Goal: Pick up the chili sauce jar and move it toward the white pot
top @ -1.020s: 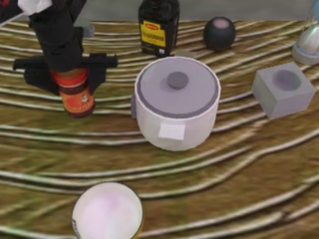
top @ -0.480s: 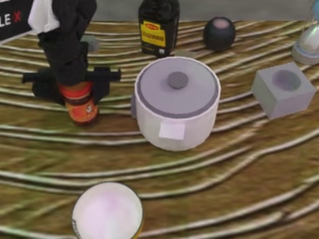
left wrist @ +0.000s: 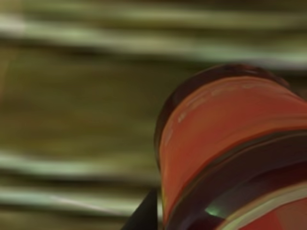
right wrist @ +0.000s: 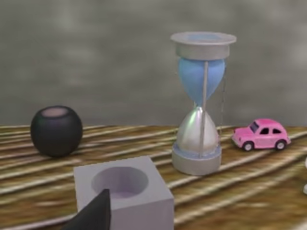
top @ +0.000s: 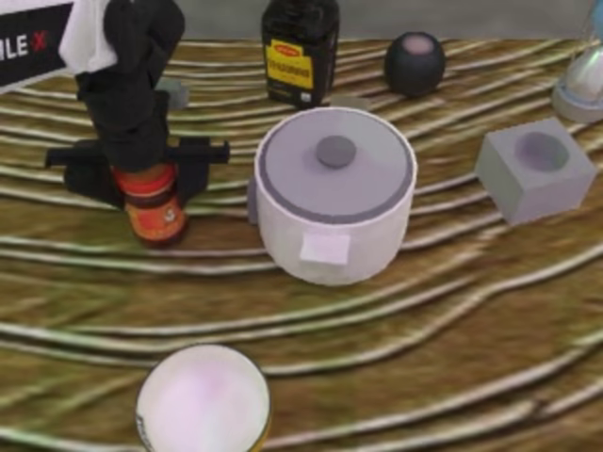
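Note:
The chili sauce jar (top: 157,215), with a red-orange lid and an orange-red label, hangs nearly upright just left of the white pot (top: 334,193), a short gap between them. My left gripper (top: 146,179) comes down from above and is shut on its lid end. The left wrist view is filled by the jar (left wrist: 230,143), with one dark fingertip (left wrist: 144,215) beside it. Whether its base touches the table is unclear. My right gripper (right wrist: 153,225) is out of the top view. One of its fingertips (right wrist: 98,213) shows off to the side, and nothing lies between the fingers.
A black bottle with a yellow label (top: 300,52) and a dark ball (top: 415,63) stand behind the pot. To the right are a grey cube with a round hollow (top: 537,168) and an hourglass (top: 582,80). A white-topped can (top: 203,400) sits at the front left. A pink toy car (right wrist: 261,134) is beside the hourglass.
The left gripper has carried the jar lower and slightly right, toward the pot. The jar has stayed nearly upright.

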Tool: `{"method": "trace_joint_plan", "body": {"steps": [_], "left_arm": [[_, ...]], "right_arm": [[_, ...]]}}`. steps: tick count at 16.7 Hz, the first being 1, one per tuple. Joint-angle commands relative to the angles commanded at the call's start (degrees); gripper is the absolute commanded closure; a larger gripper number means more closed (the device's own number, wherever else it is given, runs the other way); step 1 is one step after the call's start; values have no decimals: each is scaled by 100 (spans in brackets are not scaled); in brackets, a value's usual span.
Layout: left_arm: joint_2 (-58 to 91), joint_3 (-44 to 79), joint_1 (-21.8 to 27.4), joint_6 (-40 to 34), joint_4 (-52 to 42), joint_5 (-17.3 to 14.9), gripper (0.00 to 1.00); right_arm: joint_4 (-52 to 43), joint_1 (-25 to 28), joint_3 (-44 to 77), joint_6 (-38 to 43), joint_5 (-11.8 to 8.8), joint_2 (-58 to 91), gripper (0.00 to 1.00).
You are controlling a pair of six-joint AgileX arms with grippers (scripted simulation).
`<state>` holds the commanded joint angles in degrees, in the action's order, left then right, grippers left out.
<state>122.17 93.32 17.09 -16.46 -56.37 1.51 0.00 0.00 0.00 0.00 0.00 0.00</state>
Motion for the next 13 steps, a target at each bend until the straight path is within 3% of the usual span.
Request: {"method": "trace_joint_plan", "body": {"steps": [10,13], "left_arm": [[0,0,0,0,0,0,2],[0,0,0,0,0,0,0]], "right_arm": [[0,0,0,0,0,0,0],[0,0,0,0,0,0,0]]}}
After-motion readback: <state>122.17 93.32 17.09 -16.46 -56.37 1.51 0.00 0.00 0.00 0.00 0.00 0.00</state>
